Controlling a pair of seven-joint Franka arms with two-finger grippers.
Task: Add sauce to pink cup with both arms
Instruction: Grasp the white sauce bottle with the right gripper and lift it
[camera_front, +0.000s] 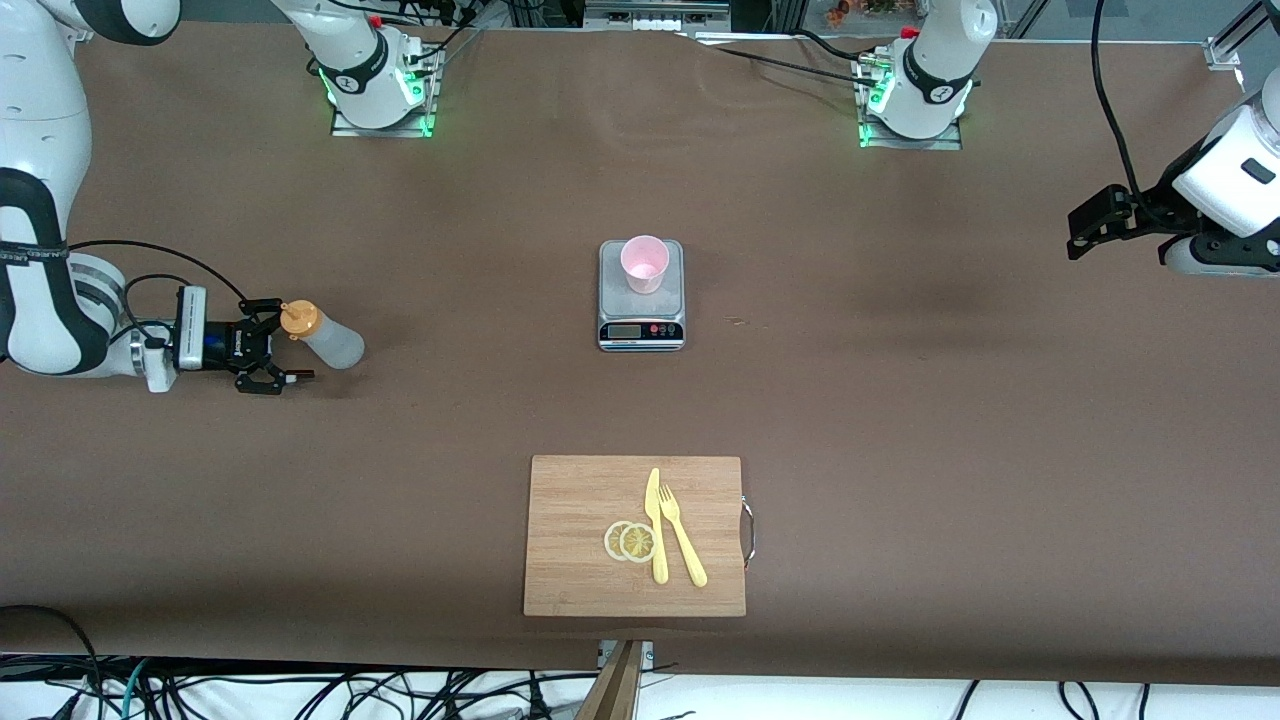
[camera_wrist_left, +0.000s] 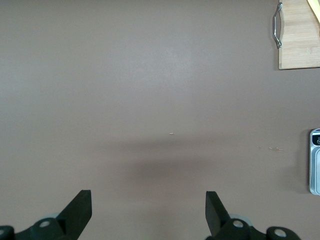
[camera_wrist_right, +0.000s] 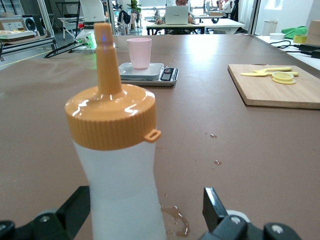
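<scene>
Your right gripper is spread wide, the sauce standing upright between its fingers, ungripped. Past the bottle from that gripper, the pink cup sits on the grey scale. Your left gripper waits open and empty above bare table.

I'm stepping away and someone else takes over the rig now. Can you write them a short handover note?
Right gripper: open, low at the sauce bottle, fingers either side, not closed on it.
Left gripper: open, empty, waiting over bare table at its own end.
Pink cup: upright on the grey scale at mid-table.
Cutting board with knife, fork and lemon slices sits nearer the front camera, unused.
Done: right arm has reached the bottle.
Left: grasp, carry to cup, squeeze sauce.
</scene>
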